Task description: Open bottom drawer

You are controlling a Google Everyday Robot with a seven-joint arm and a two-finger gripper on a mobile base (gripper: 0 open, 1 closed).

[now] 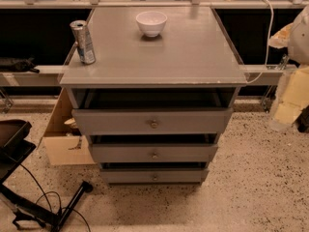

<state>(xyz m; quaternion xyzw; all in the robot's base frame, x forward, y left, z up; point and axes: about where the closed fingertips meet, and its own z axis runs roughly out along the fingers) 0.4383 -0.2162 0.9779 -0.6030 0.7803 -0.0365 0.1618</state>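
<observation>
Bottom drawer [154, 176] sits lowest — gripper [290, 102] well apart, at right edge.

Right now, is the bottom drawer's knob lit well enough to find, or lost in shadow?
In the camera view, light comes from above: the cabinet top has a soft sheen, and dark shadow bands sit above each drawer front. The bottom drawer is dimmest, but its knob can be made out. The gripper is partly in view.

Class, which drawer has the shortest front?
The bottom drawer; the middle and top fronts are taller. End effector partly in view.
</observation>
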